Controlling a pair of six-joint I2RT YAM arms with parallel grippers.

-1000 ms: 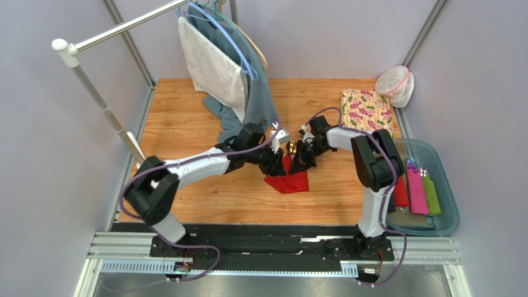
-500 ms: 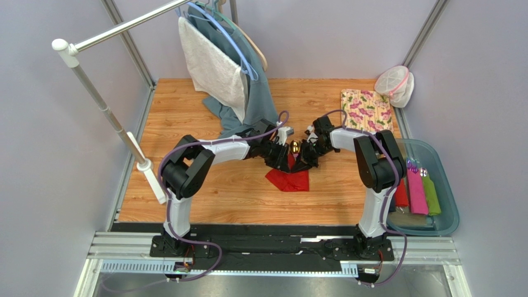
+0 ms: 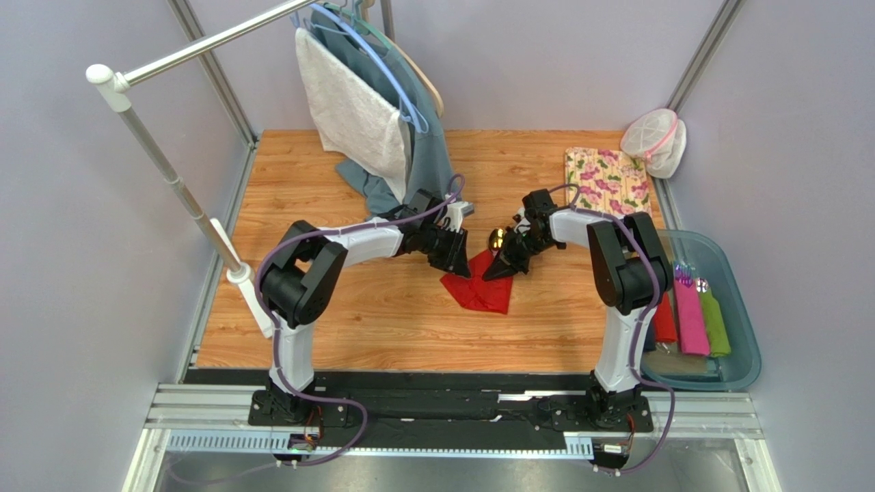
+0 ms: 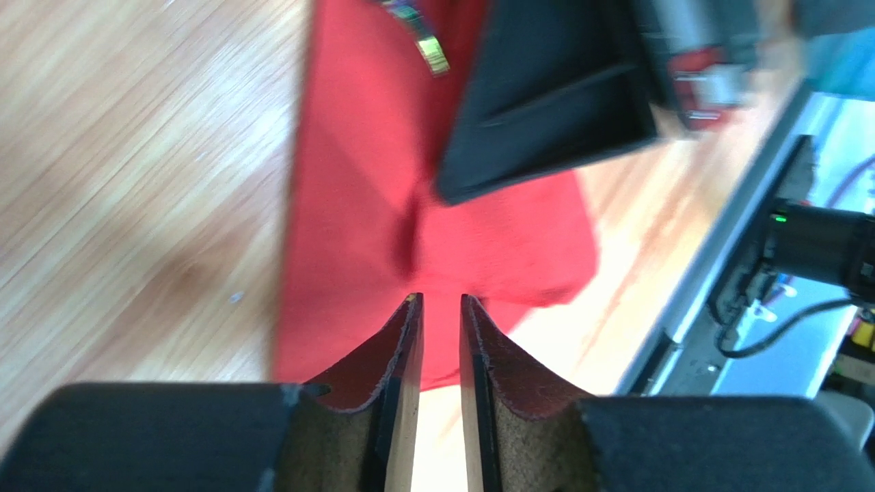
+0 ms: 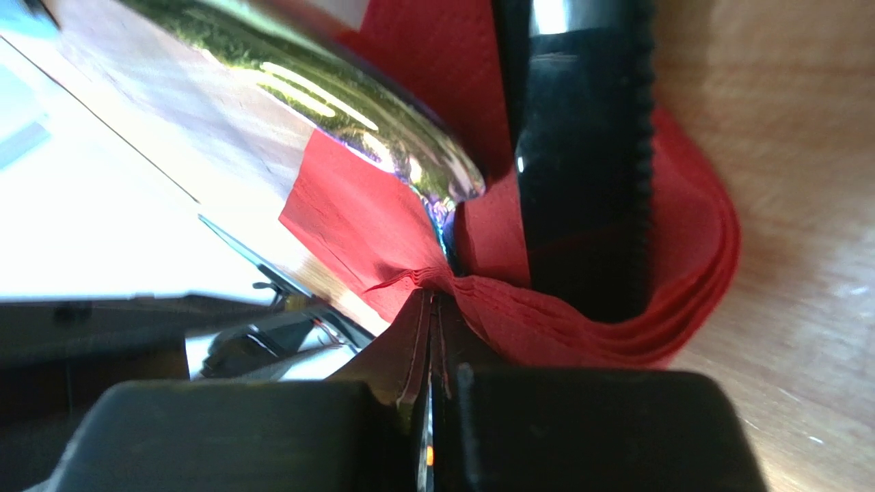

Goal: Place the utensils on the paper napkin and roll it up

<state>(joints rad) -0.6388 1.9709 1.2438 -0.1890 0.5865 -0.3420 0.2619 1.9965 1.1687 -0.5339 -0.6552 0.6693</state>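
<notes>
While the right gripper (image 5: 431, 303) pinches the thin, creased red paper napkin (image 5: 359, 231), the left gripper (image 4: 440, 303) stands slightly parted.

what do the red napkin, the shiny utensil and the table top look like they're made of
red napkin: likely thin paper, matte; it bunches in soft stacked layers with a frayed pinched edge.
shiny utensil: probably polished metal; mirror reflections with a gold-green tint.
table top: wood or wood-look laminate; brown grain lines, slight sheen.
</notes>
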